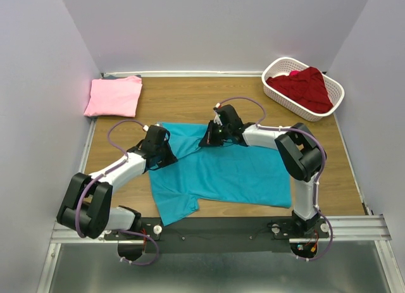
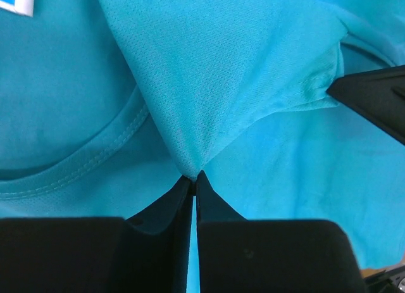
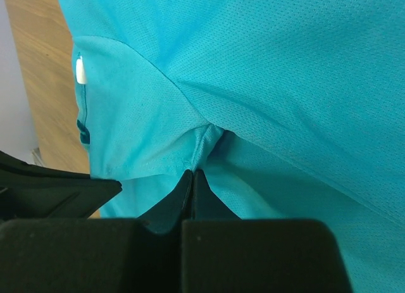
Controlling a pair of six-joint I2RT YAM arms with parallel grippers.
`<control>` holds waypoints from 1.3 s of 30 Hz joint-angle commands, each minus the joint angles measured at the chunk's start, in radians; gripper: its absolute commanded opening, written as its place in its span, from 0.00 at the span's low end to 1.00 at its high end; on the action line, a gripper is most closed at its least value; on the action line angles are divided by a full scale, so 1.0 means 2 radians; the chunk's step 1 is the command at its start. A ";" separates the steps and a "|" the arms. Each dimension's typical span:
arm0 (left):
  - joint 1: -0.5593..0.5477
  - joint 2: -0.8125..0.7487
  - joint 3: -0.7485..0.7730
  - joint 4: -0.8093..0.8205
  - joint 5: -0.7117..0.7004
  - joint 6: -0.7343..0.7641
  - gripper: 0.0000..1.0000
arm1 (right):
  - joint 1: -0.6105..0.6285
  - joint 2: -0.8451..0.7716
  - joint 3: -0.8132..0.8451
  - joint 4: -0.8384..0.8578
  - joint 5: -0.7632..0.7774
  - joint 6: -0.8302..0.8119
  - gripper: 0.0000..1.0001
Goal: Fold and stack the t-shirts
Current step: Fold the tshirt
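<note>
My left gripper (image 2: 195, 176): its two black fingers fill the bottom of the left wrist view, with the tips pressed together on a pinched fold of the teal shirt (image 1: 221, 173). The cloth spreads away from the tips as a taut cone. The collar (image 2: 82, 160) curves to the left of the grip, with a white and blue label (image 2: 16, 0) in the upper corner.

My right gripper (image 3: 192, 173): the jaws are closed on a second fold of the same shirt, with seam cloth bunched at the tips. Both grips sit in the far left part of the shirt, near each other (each wrist view shows the other gripper's black finger at its margin).

The teal shirt lies spread on the wooden table (image 1: 190, 100) between my two arms, one sleeve reaching toward the near edge on the left.

The pink shirt (image 1: 114, 95) lies folded at the far left corner of the table, well apart from the teal one.

The dark red shirt (image 1: 304, 89) is heaped in the white basket (image 1: 276, 66) at the far right corner
</note>
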 commanded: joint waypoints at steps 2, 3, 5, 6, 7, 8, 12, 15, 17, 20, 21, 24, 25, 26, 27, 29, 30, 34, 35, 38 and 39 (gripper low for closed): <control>0.006 0.015 0.003 -0.018 0.024 -0.001 0.13 | -0.002 0.006 0.017 -0.041 -0.005 -0.023 0.01; 0.008 0.023 0.006 -0.019 0.022 0.003 0.13 | -0.002 0.006 0.016 -0.045 -0.005 -0.024 0.01; 0.009 0.027 0.008 -0.018 0.019 0.005 0.13 | -0.002 0.004 0.016 -0.053 -0.006 -0.030 0.01; 0.011 0.031 0.009 -0.018 0.018 0.006 0.13 | -0.002 0.003 0.017 -0.056 -0.006 -0.031 0.01; 0.013 0.033 0.009 -0.018 0.018 0.007 0.13 | -0.002 0.003 0.017 -0.058 -0.005 -0.036 0.01; 0.014 0.034 0.010 -0.017 0.017 0.008 0.13 | -0.002 0.003 0.017 -0.061 -0.005 -0.039 0.01; 0.021 0.034 0.009 -0.019 0.012 0.013 0.13 | -0.003 0.008 0.017 -0.070 -0.002 -0.048 0.01; 0.031 0.035 0.005 -0.020 0.011 0.018 0.13 | -0.004 0.012 0.022 -0.074 -0.008 -0.050 0.01; 0.036 0.034 0.005 -0.019 0.012 0.022 0.13 | -0.004 0.012 0.026 -0.077 -0.009 -0.052 0.02; 0.037 0.033 0.007 -0.019 0.017 0.024 0.15 | -0.004 0.015 0.030 -0.080 -0.009 -0.055 0.05; 0.037 0.031 0.007 -0.019 0.021 0.024 0.17 | -0.003 0.016 0.030 -0.082 -0.009 -0.055 0.05; 0.037 0.021 0.003 -0.020 0.037 0.022 0.24 | -0.004 0.018 0.027 -0.084 -0.008 -0.058 0.05; 0.037 0.015 0.001 -0.021 0.041 0.022 0.27 | -0.004 0.018 0.026 -0.085 -0.009 -0.060 0.09; 0.037 0.008 -0.001 -0.022 0.050 0.019 0.29 | -0.003 0.016 0.026 -0.085 -0.009 -0.064 0.12; 0.037 -0.011 -0.005 -0.028 0.051 0.013 0.37 | -0.004 0.010 0.025 -0.087 -0.010 -0.067 0.15; 0.038 -0.034 -0.003 -0.041 0.039 0.002 0.46 | -0.004 0.000 0.025 -0.088 -0.011 -0.078 0.25; 0.041 -0.063 -0.002 -0.058 0.013 -0.012 0.52 | -0.004 -0.016 0.023 -0.090 -0.007 -0.081 0.33; 0.093 -0.125 0.006 -0.052 -0.023 -0.008 0.72 | -0.020 -0.061 0.002 -0.090 -0.001 -0.098 0.49; 0.118 -0.127 0.012 -0.045 -0.023 -0.001 0.76 | -0.028 -0.072 -0.004 -0.090 0.000 -0.101 0.50; 0.137 -0.094 0.032 -0.017 -0.024 0.034 0.82 | -0.071 -0.106 -0.035 -0.090 0.012 -0.110 0.50; 0.141 -0.066 0.045 0.000 -0.023 0.043 0.81 | -0.101 -0.112 -0.041 -0.090 0.013 -0.113 0.50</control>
